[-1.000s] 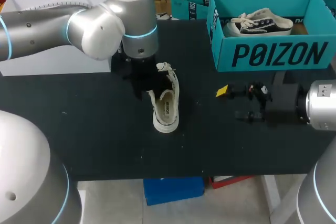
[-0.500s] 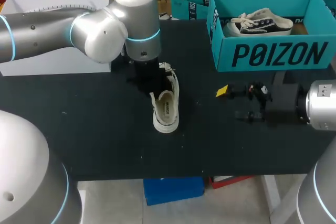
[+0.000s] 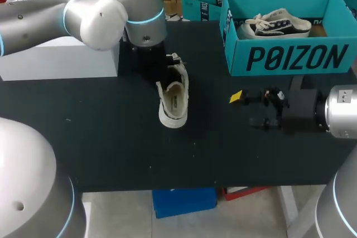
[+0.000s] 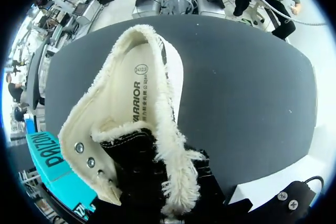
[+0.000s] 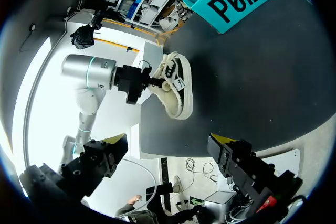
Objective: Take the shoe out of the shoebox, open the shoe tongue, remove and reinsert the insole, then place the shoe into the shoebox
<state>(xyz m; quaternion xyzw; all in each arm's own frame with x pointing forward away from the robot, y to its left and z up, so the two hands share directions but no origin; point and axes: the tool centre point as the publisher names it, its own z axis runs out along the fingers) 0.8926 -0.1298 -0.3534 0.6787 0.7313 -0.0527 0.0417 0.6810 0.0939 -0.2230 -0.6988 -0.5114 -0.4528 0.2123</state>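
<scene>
Black table (image 3: 100, 137) holds the fleece-lined shoe (image 3: 173, 96) well apart from the teal shoebox (image 3: 290, 57), left gripper (image 5: 149, 82) at its tongue end, gripping it, right gripper (image 5: 168, 141) spread empty; probably steady the heel, peel the tongue back gently.

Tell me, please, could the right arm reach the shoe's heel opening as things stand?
Probably yes. Bare table lies between the open right gripper and the shoe, and the left gripper holds only its laced end, leaving its heel opening free.
</scene>
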